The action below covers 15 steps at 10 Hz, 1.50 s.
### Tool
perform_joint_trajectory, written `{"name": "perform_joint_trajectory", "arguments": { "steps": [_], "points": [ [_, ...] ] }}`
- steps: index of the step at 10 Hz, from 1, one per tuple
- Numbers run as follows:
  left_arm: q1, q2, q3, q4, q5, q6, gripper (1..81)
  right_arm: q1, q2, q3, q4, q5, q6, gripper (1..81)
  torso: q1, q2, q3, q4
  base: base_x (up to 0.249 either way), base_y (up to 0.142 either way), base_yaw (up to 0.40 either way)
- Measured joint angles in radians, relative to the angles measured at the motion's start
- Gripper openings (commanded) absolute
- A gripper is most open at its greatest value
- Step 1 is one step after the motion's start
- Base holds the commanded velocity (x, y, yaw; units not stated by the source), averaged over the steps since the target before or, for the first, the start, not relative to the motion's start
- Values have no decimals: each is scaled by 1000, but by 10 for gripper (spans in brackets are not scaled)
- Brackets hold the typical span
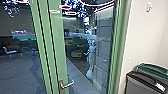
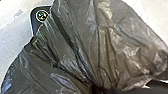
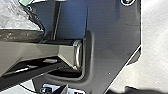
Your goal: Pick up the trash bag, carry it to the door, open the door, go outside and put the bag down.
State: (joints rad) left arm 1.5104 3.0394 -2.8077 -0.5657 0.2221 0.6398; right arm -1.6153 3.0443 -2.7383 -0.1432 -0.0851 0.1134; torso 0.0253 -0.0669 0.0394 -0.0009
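Against green framing [image 1: 58, 53], see door handle [image 1: 67, 85] at lower middle of head view, lever toward frame right. Find trash bag [image 2: 107, 47] close by left wrist, seemingly nearer than to right; can't tell either gripper's state.

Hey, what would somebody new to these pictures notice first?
Probably the dark, crumpled trash bag, looming large in the left wrist view. Next, in the head view, the green door frame, with its metal handle low down near the middle. A grey bin stands at the lower right.
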Motion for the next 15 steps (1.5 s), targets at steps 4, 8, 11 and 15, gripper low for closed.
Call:
{"name": "perform_joint_trajectory", "arguments": {
  "steps": [4, 8, 11, 15],
  "points": [
    [26, 17, 2, -8, -158, 0, 10, -3, 0, 0, 0, 26, 0, 811, 0, 0, 0, 0, 0, 0, 0],
    [26, 16, 2, -8, -164, 0, 10, -14, 0, 1, 0, 59, 0, 811, 0, 0, 0, 0, 0, 0, 0],
    [26, 16, 2, -7, -162, 0, 10, -14, 0, 1, 0, 59, 0, 811, 0, 0, 0, 0, 0, 0, 0],
    [25, 16, 2, -7, -160, 0, 10, -14, 0, 1, 0, 59, 0, 811, 0, 0, 0, 0, 0, 0, 123]
  ]
}}
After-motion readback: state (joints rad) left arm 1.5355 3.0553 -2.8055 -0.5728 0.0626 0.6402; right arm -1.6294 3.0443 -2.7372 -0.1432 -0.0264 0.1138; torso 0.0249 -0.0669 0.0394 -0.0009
